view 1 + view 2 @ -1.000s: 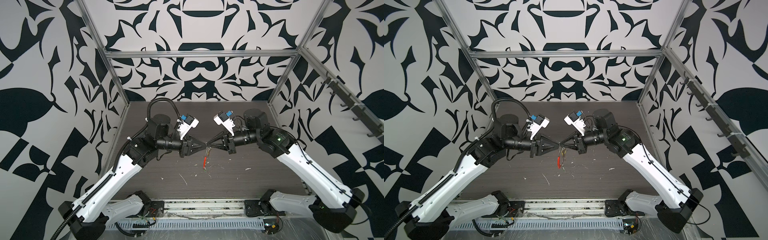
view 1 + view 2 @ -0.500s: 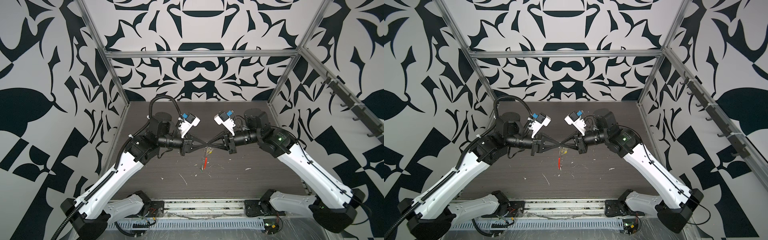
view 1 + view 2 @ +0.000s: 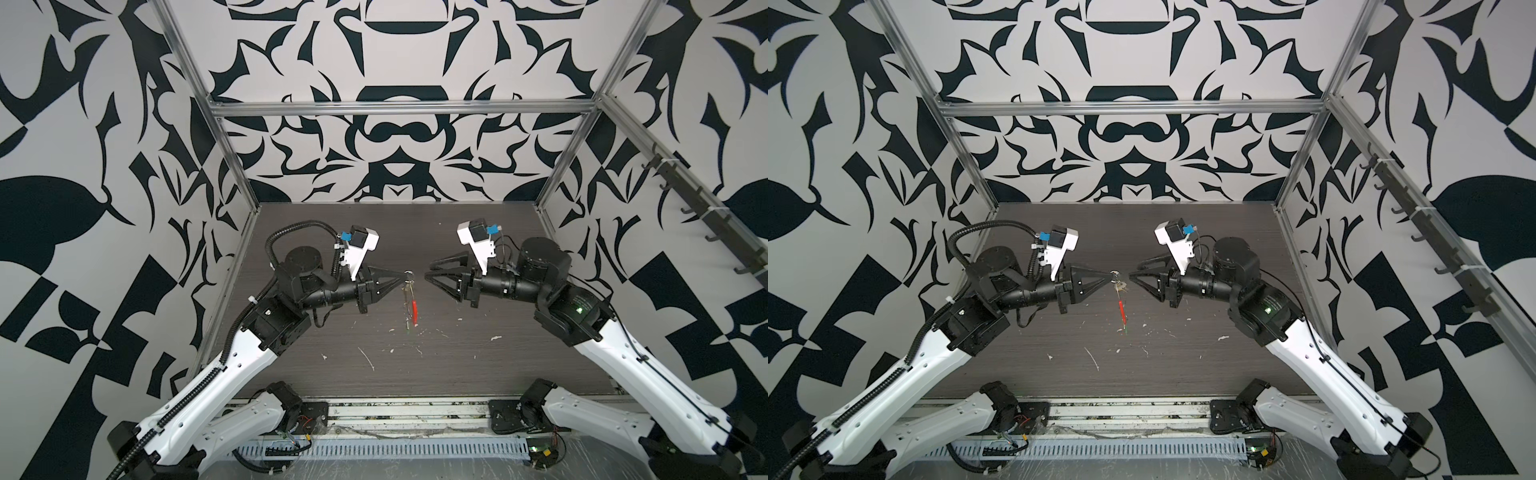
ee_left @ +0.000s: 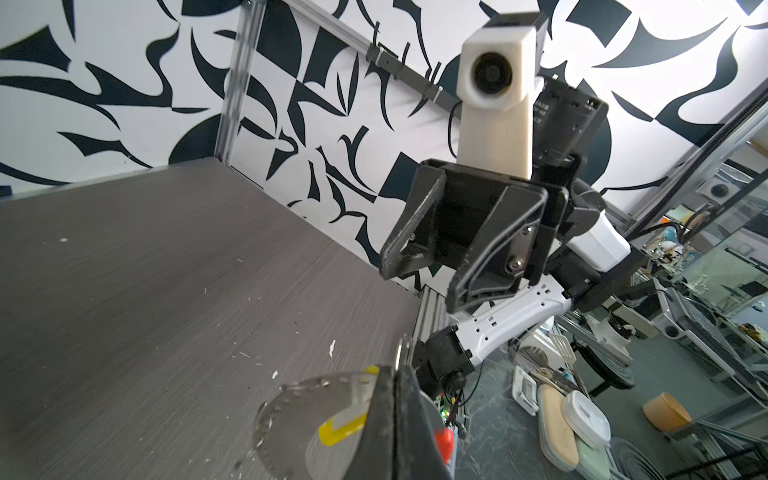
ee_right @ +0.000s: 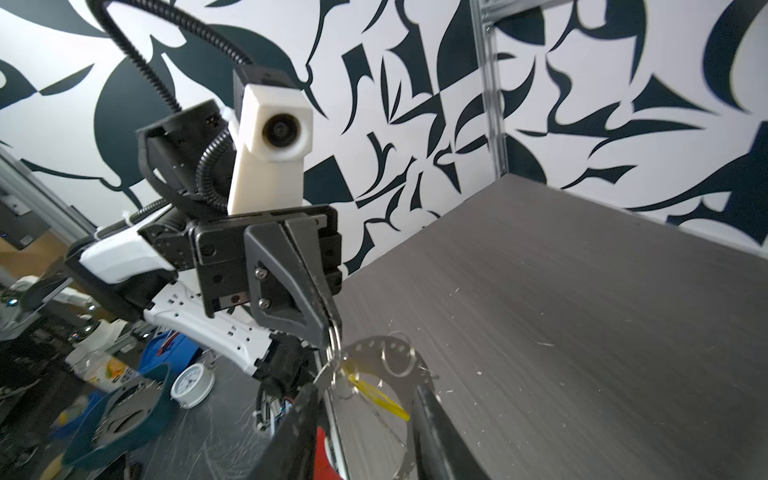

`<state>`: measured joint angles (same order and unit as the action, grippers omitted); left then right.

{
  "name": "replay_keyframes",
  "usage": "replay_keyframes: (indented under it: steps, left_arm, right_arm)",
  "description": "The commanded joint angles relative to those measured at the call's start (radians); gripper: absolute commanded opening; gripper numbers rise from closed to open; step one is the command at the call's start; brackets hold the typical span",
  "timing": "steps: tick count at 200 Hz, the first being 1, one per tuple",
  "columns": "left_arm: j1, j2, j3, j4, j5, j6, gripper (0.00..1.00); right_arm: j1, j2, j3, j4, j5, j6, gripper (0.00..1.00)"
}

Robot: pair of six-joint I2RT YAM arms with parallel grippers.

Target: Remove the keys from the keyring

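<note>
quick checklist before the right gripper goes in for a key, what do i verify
1. Left gripper hold on the keyring: ok, shut at its top, with the ring hanging below the tip.
2. Right gripper ready to grasp: ok, jaws apart with nothing between them.
3. Grippers clear of each other: ok, there is a gap between the tips in both top views.
4. Yellow key within reach: ok, it hangs on the ring just ahead of the right gripper.
5. Green key position: cannot tell, it is not clearly visible in any view.
6. Keys off the ring: not ok, the yellow one is on it.
</note>
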<state>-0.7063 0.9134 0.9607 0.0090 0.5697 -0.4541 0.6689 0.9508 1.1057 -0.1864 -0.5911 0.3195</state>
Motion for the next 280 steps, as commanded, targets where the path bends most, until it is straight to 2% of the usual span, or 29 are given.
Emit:
replay_keyframes:
  steps: [1, 40, 91, 181, 230, 252, 280]
  left_arm:
    - [0.001, -0.034, -0.046, 0.233, -0.054, -0.048, 0.00]
    - [0.001, -0.054, -0.097, 0.379, -0.045, -0.070, 0.00]
    - [0.001, -0.032, -0.109, 0.460, 0.005, -0.119, 0.00]
    - [0.001, -0.013, -0.122, 0.536, 0.039, -0.163, 0.00]
    - [0.001, -0.011, -0.124, 0.536, 0.040, -0.164, 0.00]
    - [0.001, -0.011, -0.129, 0.537, 0.030, -0.164, 0.00]
    - [0.001, -0.013, -0.134, 0.540, 0.016, -0.163, 0.00]
  right_arm:
    - [0.001, -0.017, -0.040, 0.194, 0.063, 0.047, 0.43]
    - [0.003, -0.040, -0.120, 0.332, 0.042, 0.097, 0.47]
    - [0.026, -0.026, -0.145, 0.423, -0.042, 0.118, 0.50]
    - [0.128, 0.023, -0.082, 0.312, -0.009, -0.015, 0.51]
    - [0.148, 0.039, -0.073, 0.313, 0.002, -0.038, 0.43]
    - [0.160, 0.044, -0.066, 0.295, 0.009, -0.055, 0.29]
    - [0.177, 0.051, -0.066, 0.275, 0.028, -0.077, 0.18]
